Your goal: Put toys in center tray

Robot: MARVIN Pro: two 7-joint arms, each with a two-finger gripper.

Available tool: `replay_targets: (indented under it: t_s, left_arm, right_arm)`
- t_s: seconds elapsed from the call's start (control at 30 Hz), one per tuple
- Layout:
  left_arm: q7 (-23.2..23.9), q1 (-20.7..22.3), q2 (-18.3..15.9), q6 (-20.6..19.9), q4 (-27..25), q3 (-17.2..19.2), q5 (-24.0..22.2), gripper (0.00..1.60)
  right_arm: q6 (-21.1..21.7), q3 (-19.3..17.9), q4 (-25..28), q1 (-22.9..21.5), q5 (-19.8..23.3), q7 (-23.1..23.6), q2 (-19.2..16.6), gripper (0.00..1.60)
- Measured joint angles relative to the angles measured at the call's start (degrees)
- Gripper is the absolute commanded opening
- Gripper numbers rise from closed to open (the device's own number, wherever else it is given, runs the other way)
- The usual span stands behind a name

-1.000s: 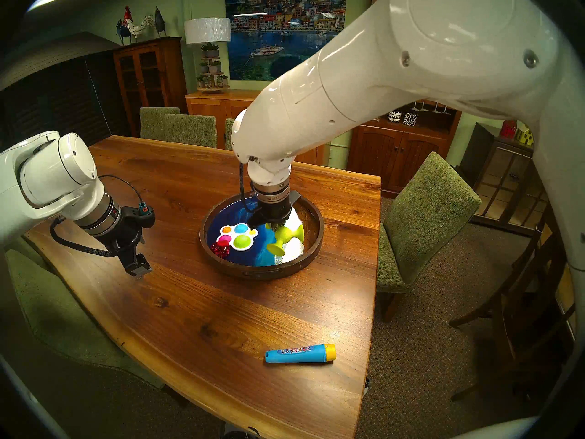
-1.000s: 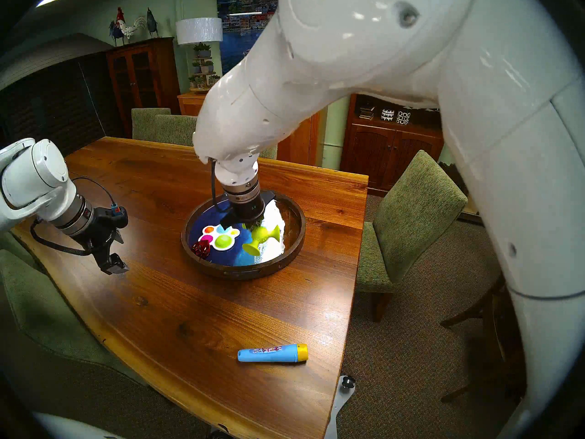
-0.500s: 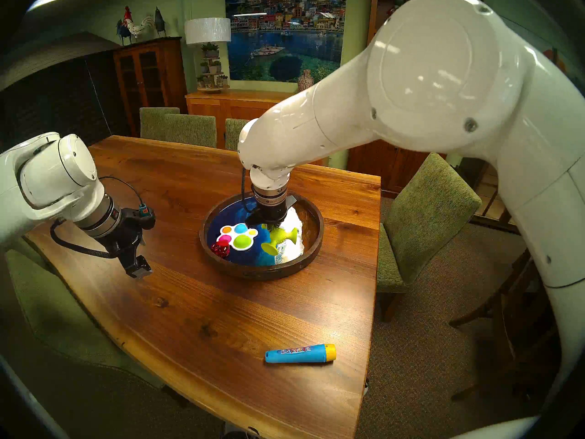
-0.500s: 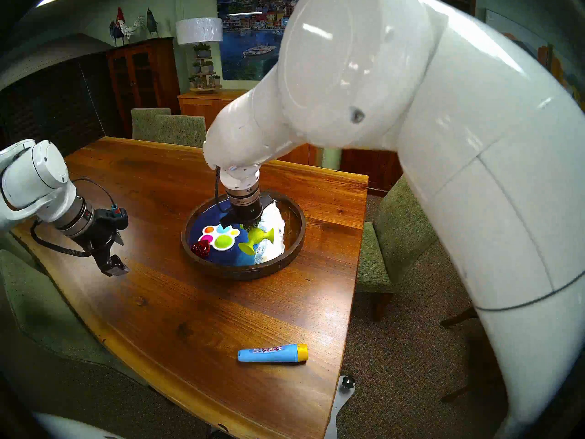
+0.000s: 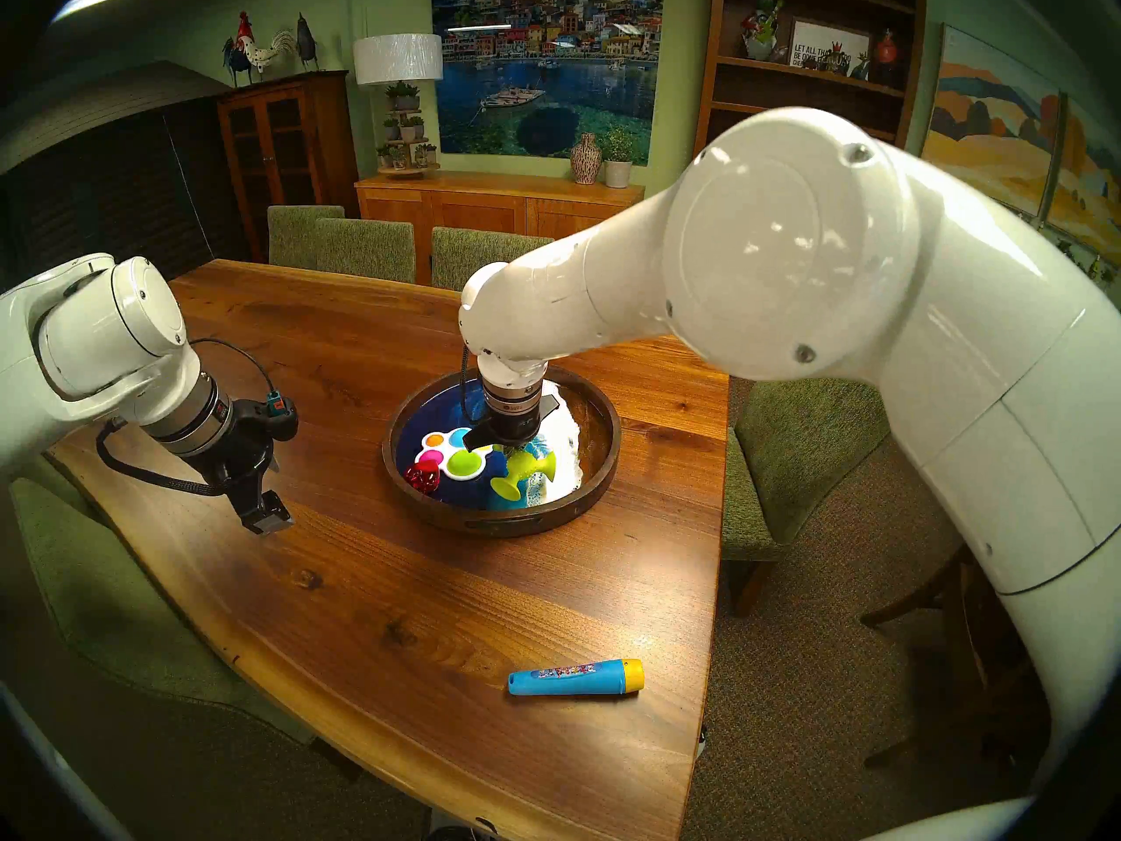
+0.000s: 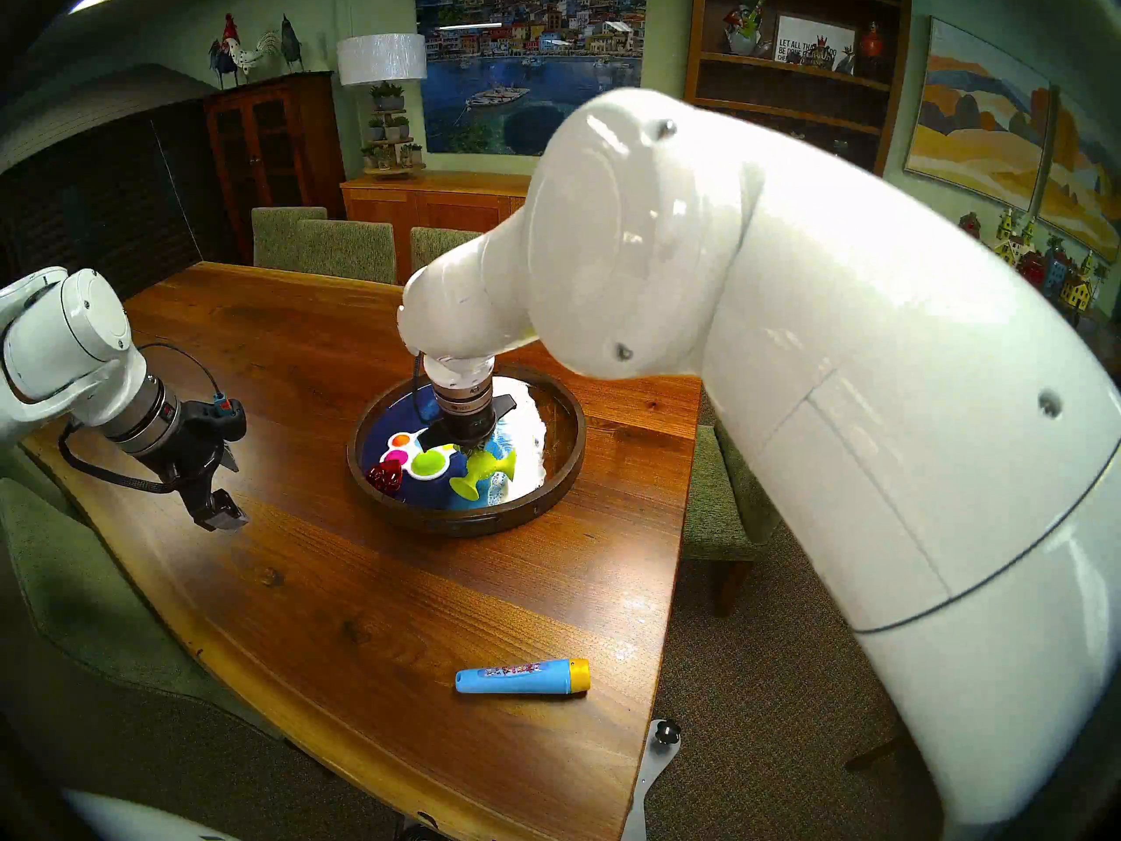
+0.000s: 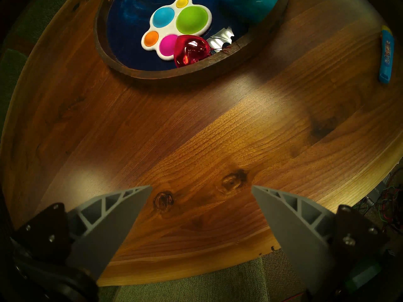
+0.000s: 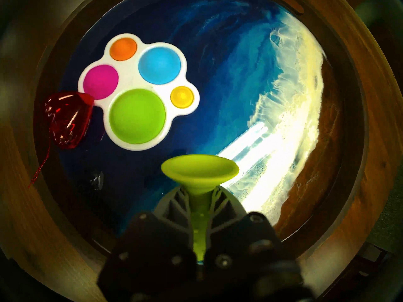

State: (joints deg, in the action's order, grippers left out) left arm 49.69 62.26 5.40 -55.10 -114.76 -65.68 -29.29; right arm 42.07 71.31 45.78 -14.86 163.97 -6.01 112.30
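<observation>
Dim warm room; glare on tray resin, table sheen; fisheye vignette; right wrist view soft.

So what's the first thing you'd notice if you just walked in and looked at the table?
Probably the round tray with its shiny blue ocean bottom, mid-table, holding a white paw pad with coloured bubbles and a red see-through piece. Over it, the right gripper pinches a lime-green suction-cup toy. A blue tube with a yellow cap lies alone near the table's front edge.

A framed sign on the shelf reads "LET ALL TH…"; the rest is illegible.
</observation>
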Motion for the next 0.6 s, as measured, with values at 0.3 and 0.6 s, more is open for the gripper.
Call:
replay_targets:
  t_s: [0.3, 0.6]
  left_arm:
    - [0.0, 0.76, 0.17, 0.0, 0.07, -0.66, -0.27, 1.6]
    - [0.0, 1.76, 0.37, 0.0, 0.26, -1.49, -0.42, 1.6]
  right_arm:
    - [1.81, 1.49, -4.51, 2.67, -0.99, 1.02, 0.71, 1.6]
    - [5.96, 2.7, -7.14, 2.81, -1.88, 2.08, 1.33, 1.6]
